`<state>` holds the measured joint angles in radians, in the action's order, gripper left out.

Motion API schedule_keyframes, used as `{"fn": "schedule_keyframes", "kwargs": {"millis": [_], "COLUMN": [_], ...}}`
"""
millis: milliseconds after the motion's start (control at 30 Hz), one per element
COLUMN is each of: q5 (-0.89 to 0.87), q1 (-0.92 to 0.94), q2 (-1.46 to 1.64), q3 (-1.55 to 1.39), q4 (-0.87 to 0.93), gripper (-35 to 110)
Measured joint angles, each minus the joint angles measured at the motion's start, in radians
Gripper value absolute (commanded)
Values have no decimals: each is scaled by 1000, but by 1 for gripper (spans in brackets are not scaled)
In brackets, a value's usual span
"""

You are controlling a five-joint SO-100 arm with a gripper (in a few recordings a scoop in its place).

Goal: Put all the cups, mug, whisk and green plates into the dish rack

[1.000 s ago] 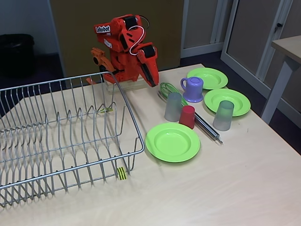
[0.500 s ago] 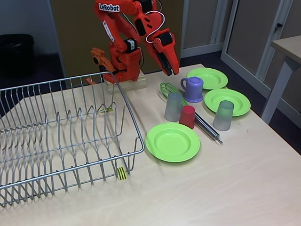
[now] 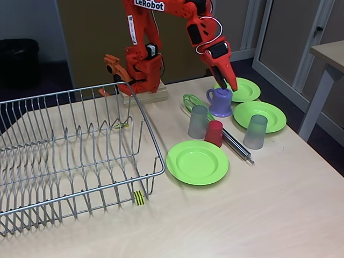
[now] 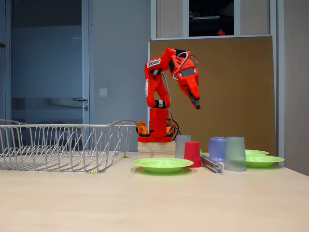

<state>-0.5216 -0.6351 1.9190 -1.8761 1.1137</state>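
The gripper [image 3: 230,80] sits in the upper right of the high fixed view, pointing down and to the right at the end of the orange arm [image 3: 161,32]. Its fingers appear about half open and carry nothing, though neither view resolves the tips well enough to be certain. In the low fixed view the gripper [image 4: 196,102] hangs clearly above the tabletop, well apart from every object, with open air between it and the mug [image 4: 217,148].

In the high view the mug [image 3: 220,101] stands upside down directly below the gripper tip in the picture, its loop handle turned toward the left of the frame. This looks like the nearest task item, but the coming move probably goes past it and down onto the rim of the green plate to its lower right.

Further out, a grey cup [image 3: 198,122] and the red cup [image 3: 214,133] stand just beside each other lower left of the mug, and a second grey cup [image 3: 255,131] stands lower right. The whisk [image 3: 215,121] lies flat with its long axis running from the green loops at upper left to the handle end at lower right, passing between the cups. Three green plates [image 3: 197,161] lie flat on the table [image 3: 258,215].

The dish rack [image 3: 70,150] fills the left of the frame, holding none of these, well apart from the gripper.
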Motion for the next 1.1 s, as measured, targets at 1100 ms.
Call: {"fn": "schedule_keyframes", "kwargs": {"millis": [1100], "q5": [-81], "q1": [-161], "q2": [-842], "q3": [675], "q4": [109], "gripper": [45]}}
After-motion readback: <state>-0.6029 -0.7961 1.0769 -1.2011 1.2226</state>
